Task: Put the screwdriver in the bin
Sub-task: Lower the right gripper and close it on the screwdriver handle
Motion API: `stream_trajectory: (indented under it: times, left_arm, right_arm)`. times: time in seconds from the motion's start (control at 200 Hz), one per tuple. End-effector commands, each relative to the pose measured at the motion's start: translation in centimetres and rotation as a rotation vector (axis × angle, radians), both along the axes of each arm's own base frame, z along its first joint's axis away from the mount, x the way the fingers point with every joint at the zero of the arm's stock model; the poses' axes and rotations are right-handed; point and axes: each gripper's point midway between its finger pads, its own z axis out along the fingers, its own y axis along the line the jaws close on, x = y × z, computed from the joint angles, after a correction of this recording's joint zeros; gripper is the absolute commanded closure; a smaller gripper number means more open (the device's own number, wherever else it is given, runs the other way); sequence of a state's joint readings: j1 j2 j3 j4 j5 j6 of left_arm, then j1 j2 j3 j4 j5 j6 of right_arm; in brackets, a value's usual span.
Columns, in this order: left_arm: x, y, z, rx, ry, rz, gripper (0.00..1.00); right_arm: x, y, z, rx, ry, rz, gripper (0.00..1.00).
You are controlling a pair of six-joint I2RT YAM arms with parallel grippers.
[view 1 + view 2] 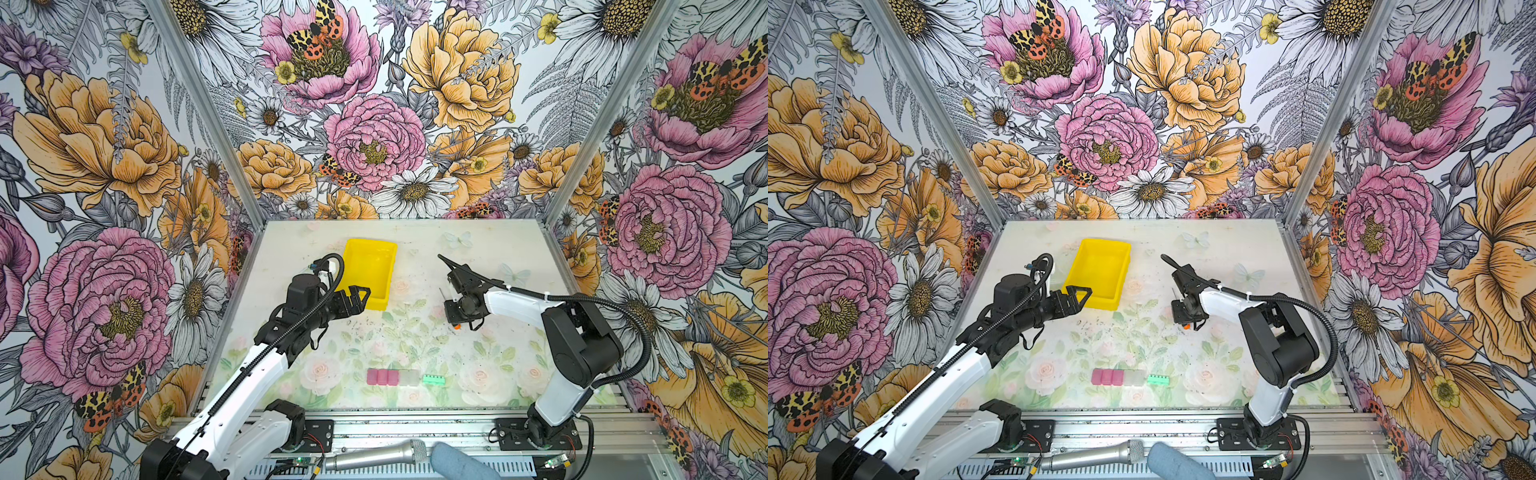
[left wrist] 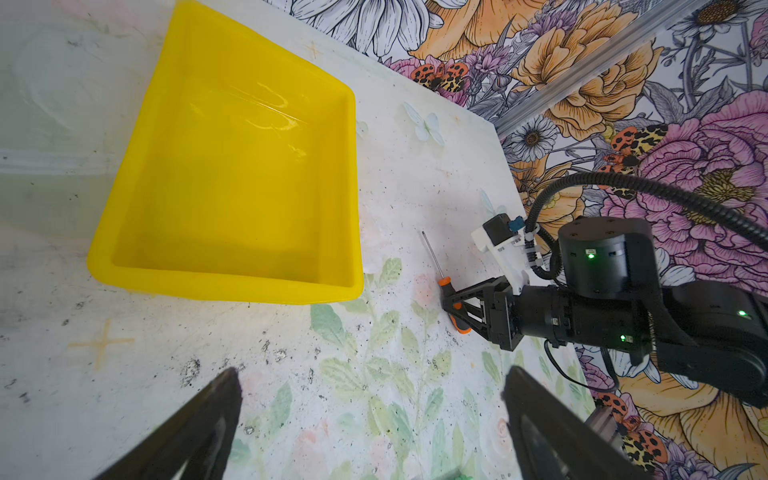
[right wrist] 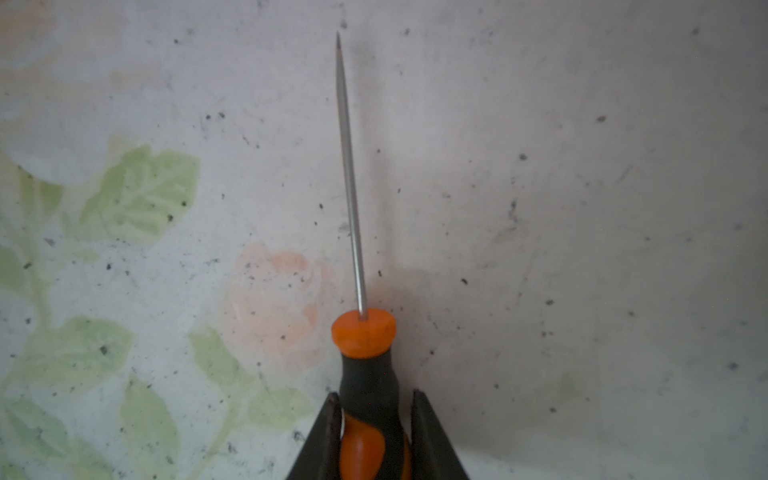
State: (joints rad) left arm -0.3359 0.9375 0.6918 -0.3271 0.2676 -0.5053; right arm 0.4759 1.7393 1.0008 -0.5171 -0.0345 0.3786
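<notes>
The screwdriver [image 3: 365, 374], with its orange-and-black handle and thin silver shaft, lies low on the table right of the bin. My right gripper [image 3: 374, 399] is shut on its handle, one finger on each side. In both top views the right gripper [image 1: 456, 322] [image 1: 1185, 322] points down over it, so only the shaft and the orange butt show. The left wrist view shows the screwdriver [image 2: 440, 279] in the same grip. The yellow bin [image 1: 380, 303] [image 1: 1100, 270] [image 2: 232, 174] stands empty at the back left. My left gripper [image 1: 361, 299] [image 1: 1081, 297] [image 2: 372, 374] hangs open at its near corner, holding nothing.
A row of pink blocks [image 1: 382, 377], clear blocks [image 1: 409, 377] and a green block [image 1: 434, 379] sits near the table's front edge. A microphone [image 1: 378, 455] lies on the rail in front of the table. Flowered walls close in the back and both sides.
</notes>
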Motion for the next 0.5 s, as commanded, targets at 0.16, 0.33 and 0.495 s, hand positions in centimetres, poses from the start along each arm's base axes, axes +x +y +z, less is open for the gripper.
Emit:
stream_trajectory:
  times: [0.16, 0.33, 0.495]
  left_arm:
    - [-0.1, 0.7, 0.5, 0.079, -0.054, -0.004, 0.01]
    - [-0.2, 0.9, 0.3, 0.101, -0.065, -0.009, 0.01]
    - [-0.5, 0.9, 0.3, 0.109, -0.076, -0.021, 0.01]
  right_arm:
    - [-2.2, 1.1, 0.2, 0.001, 0.038, -0.001, 1.00]
    - [-1.7, 2.0, 1.9, 0.038, -0.001, -0.029, 1.00]
    - [-1.0, 2.7, 4.6, 0.104, -0.050, -0.063, 1.00]
